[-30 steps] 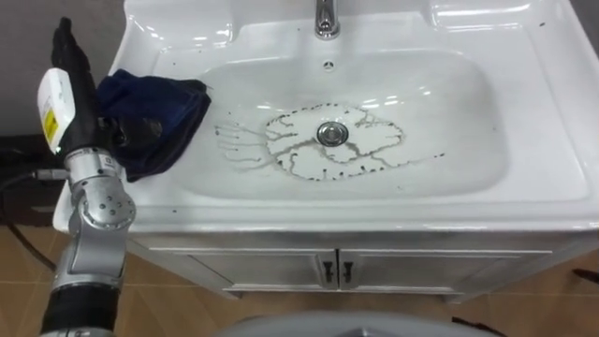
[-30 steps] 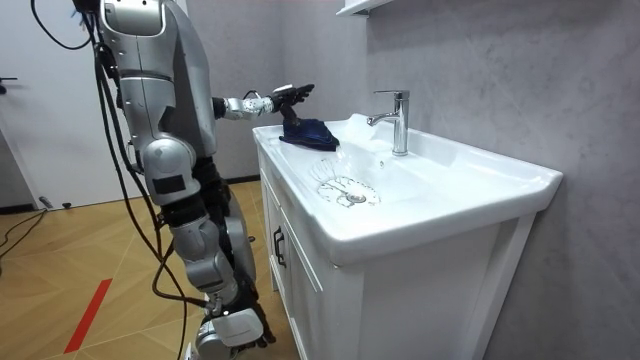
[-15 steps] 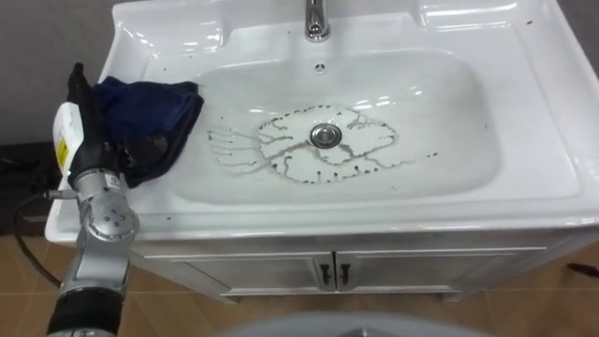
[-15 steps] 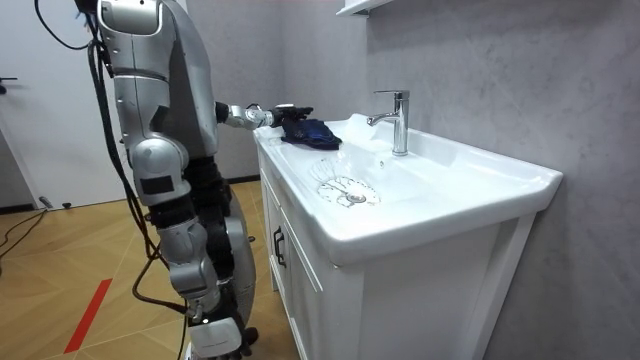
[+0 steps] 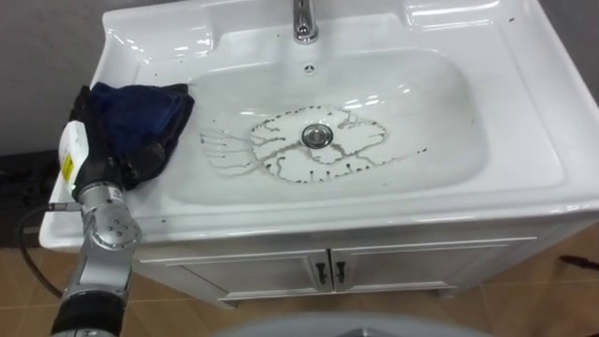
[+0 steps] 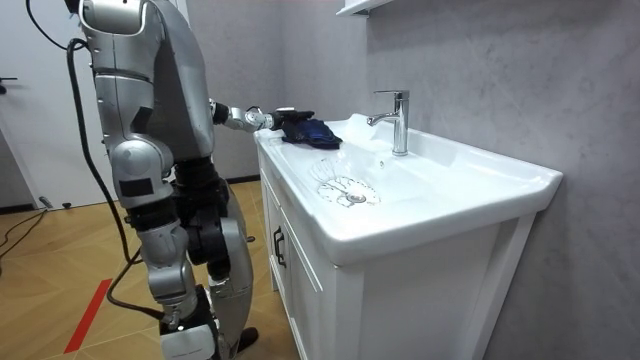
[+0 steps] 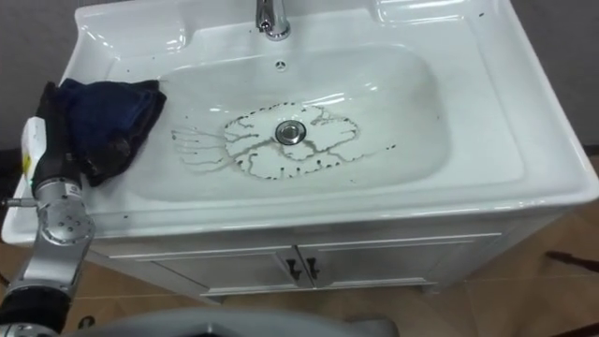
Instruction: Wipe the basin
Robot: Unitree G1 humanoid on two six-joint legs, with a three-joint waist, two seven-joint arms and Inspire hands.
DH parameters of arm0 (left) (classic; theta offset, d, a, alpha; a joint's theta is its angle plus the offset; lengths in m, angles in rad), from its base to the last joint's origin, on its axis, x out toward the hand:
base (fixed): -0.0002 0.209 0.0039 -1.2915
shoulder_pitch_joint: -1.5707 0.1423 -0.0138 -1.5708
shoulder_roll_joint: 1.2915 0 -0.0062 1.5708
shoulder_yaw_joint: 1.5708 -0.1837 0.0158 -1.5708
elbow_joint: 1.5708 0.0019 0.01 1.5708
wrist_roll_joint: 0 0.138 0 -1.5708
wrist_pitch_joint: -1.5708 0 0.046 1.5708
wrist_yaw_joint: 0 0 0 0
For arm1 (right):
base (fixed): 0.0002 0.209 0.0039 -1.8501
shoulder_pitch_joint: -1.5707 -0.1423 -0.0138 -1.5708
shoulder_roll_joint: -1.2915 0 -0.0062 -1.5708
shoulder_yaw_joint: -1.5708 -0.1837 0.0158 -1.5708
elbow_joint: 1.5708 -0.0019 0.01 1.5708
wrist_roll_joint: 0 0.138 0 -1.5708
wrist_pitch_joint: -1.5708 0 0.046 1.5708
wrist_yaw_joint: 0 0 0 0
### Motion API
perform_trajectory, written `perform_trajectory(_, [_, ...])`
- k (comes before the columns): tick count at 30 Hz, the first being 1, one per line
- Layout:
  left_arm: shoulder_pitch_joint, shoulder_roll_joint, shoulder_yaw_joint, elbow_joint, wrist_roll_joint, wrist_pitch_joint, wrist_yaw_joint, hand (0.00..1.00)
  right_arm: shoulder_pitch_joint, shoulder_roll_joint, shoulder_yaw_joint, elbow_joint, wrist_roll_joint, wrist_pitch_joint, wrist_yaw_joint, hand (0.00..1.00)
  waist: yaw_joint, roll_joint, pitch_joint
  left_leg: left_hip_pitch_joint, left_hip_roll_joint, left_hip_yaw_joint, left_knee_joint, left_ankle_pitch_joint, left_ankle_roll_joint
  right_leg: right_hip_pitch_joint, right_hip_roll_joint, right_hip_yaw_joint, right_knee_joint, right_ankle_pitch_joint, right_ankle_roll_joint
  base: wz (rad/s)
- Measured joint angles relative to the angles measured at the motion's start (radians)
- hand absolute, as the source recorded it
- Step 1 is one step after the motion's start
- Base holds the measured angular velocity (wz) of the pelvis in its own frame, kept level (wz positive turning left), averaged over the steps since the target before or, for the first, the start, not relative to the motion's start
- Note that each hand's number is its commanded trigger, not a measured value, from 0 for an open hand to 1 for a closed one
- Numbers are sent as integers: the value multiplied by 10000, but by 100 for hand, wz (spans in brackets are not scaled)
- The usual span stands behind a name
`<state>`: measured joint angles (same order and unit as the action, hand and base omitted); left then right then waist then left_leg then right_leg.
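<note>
The basin (image 5: 449, 103) looks unwiped, dirty lines (image 5: 281, 173) ringing the drain (image 5: 317, 135); the left hand (image 5: 96, 150) rests on the cloth (image 5: 145, 108), and its fingers are open, not gripping it.

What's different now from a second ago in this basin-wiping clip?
The left hand came down from above the dark blue cloth onto it, at the left rim of the basin. The cloth, the dark marks round the drain and the faucet stayed as they were.

The white basin (image 5: 524, 159) tops a white cabinet (image 5: 281, 271) with two doors. A dark blue cloth (image 5: 140, 117) lies crumpled on its left rim. A chrome faucet (image 5: 301, 19) stands at the back. Dark branching lines (image 5: 271, 150) ring the drain (image 5: 317, 136).
</note>
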<state>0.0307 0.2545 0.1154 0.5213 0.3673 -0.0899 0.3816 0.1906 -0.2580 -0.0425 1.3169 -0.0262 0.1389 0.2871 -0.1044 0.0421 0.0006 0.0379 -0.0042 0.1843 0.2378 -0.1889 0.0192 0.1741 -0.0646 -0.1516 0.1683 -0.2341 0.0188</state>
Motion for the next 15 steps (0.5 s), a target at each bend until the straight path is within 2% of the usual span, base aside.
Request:
perform_trajectory(3, [-2,9,1,6,203,0,-14,0,-3,50,-1,3,-480,159,7,0,-20,-57,-6,0,2,4,20,4,7,2,0,18,20,1,0,0])
perform_trajectory(7, [-3,32,-9,22,629,26,-49,0,-46,61,-5,-3,-555,162,21,0,-26,-71,-6,-12,8,23,38,3,7,3,1,12,5,1,1,0])
perform_trajectory(12, [-14,78,-255,50,1322,156,-98,0,-51,75,-1,-128,-638,158,-22,0,-32,-29,6,-24,32,38,147,-1,6,18,23,7,7,10,-10,0])
perform_trajectory(15, [-18,98,-453,139,2171,218,-284,0,54,76,-22,-528,-913,150,-5,0,-104,66,12,-54,57,32,176,0,3,16,41,1,-2,16,-19,0])
